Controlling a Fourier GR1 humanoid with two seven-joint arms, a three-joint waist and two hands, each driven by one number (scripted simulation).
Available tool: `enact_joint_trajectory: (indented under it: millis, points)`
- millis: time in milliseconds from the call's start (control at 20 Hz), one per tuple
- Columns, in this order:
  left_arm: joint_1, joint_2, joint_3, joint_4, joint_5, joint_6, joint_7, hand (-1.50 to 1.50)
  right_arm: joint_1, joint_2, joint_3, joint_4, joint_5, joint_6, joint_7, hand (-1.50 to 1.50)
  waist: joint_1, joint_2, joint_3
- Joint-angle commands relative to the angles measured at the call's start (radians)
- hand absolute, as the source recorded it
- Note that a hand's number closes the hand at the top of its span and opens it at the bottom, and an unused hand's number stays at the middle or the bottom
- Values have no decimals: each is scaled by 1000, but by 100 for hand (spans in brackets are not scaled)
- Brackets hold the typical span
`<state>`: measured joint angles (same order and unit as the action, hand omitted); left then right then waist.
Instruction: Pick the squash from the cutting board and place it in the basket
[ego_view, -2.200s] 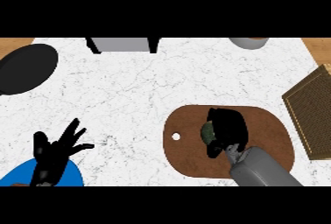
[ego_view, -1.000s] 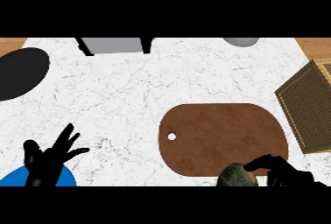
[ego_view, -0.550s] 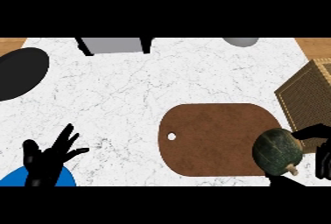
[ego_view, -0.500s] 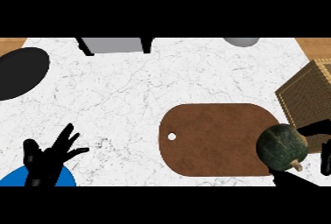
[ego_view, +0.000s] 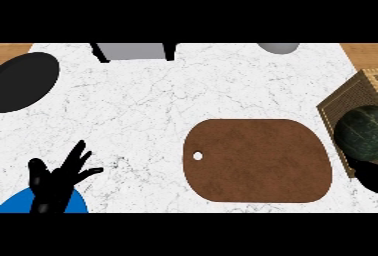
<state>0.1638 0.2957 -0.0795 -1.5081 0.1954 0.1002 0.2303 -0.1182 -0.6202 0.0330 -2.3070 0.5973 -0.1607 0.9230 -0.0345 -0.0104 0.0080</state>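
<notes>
The squash (ego_view: 359, 131), round and dark green, hangs at the view's right edge over the near-left part of the woven basket (ego_view: 345, 98). My right hand (ego_view: 367, 175) shows only as a black patch just beneath it, curled under the squash; most of the hand is cut off by the edge. The brown cutting board (ego_view: 255, 160) lies bare on the white counter, left of the basket. My left hand (ego_view: 55, 180) rests open at the lower left, fingers up.
A blue plate (ego_view: 37, 206) lies under my left hand at the lower edge. A black round pan (ego_view: 22, 80) sits at the far left. A grey box (ego_view: 133, 50) and a grey bowl (ego_view: 279, 47) stand along the back.
My right hand lifted the squash off the cutting board and carried it rightward and up over the basket's edge. The board now lies bare. The left hand stayed put.
</notes>
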Motion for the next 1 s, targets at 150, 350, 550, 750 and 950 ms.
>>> enact_joint_trajectory:
  millis: [150, 350, 550, 750, 950]
  points:
    - [5, -19, -25, 87, -22, -3, 17, 0, -68, -109, -342, 110, -481, 149, -111, 150, 9, 9, -6]
    - [2, -5, -6, 116, -16, -31, -12, 0, -98, -142, -463, 328, -603, 228, -257, 150, 25, 12, -7]
    - [-36, -36, -46, 98, -63, 12, 41, 0, -99, -83, -461, 444, -615, 226, -307, 150, 35, 14, -7]
    - [-13, -5, 1, 109, -43, -18, -5, 0, -45, -62, -576, 624, -695, 291, -512, 150, 33, 14, -6]
    - [-7, -29, -17, 85, -36, -23, 35, 0, -97, -99, -593, 757, -713, 339, -570, 150, 41, 13, -7]
